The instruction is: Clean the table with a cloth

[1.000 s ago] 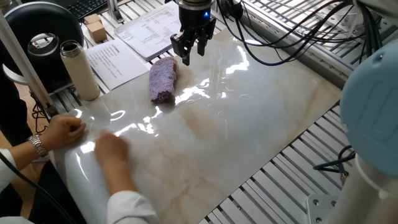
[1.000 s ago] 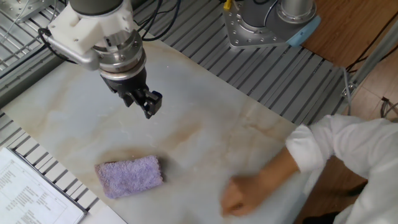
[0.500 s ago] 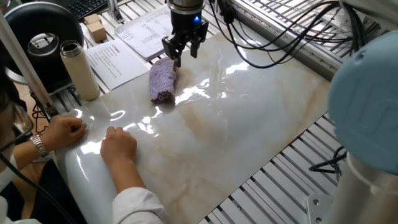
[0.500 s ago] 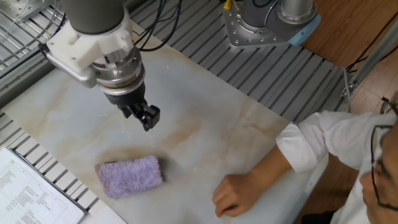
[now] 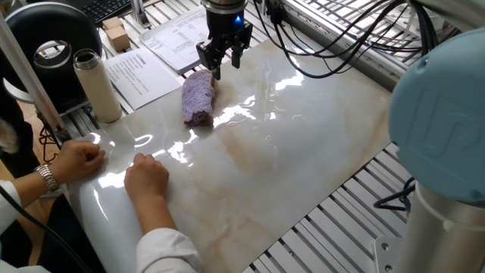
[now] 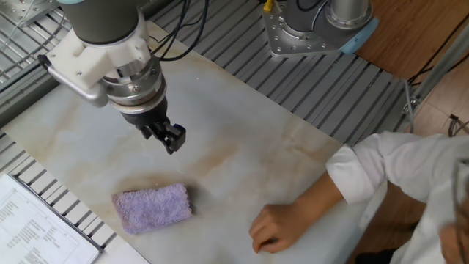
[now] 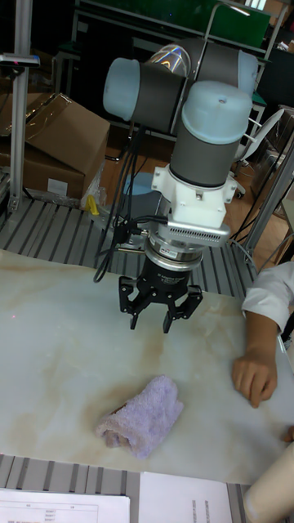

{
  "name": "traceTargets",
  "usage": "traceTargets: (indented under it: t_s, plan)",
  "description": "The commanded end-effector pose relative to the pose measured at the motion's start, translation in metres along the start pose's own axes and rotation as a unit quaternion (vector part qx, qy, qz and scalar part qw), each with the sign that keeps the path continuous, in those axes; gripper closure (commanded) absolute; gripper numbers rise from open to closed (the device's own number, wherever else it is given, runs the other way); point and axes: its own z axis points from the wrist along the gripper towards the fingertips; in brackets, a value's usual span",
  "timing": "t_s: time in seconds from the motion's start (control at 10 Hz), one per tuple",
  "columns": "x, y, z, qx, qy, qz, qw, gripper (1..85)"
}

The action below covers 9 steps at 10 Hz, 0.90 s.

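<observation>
The lavender cloth (image 5: 198, 97) lies rolled up on the glossy marble table (image 5: 303, 152), toward its far left corner. My gripper (image 5: 223, 62) hangs just above and beyond the cloth's far end, fingers pointing down, open and holding nothing. In the other fixed view the gripper (image 6: 170, 138) hovers over bare table (image 6: 249, 139), a short gap away from the cloth (image 6: 152, 207). The tall fixed view shows the gripper (image 7: 153, 317) with its fingers spread, above and behind the cloth (image 7: 143, 415) on the table (image 7: 49, 343).
A person's hands (image 5: 148, 178) rest on the table's near left edge, one also seen as the hand (image 6: 275, 227). Printed paper sheets (image 5: 140, 76), a white bottle (image 5: 97, 85), a small box (image 5: 116, 34) and a black round device (image 5: 53, 49) sit left of the slab. Cables hang behind the arm.
The gripper has shifted left toward the cloth's far end and stays open. The person's hand has settled loosely curled on the table. The cloth has not moved.
</observation>
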Motion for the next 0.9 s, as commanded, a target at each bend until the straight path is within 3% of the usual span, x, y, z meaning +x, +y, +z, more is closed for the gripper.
traceTargets:
  t_s: [0.0,0.3,0.5,0.8]
  plan:
    - [-0.016,0.003,0.011,0.001,-0.008,0.018,0.9998,30.0]
    - [-0.045,0.005,0.036,0.007,-0.016,0.025,0.9995,30.0]
    - [-0.040,0.006,0.031,0.013,0.004,0.033,0.9994,30.0]
    - [-0.036,0.015,0.031,-0.004,0.012,0.015,0.9998,30.3]
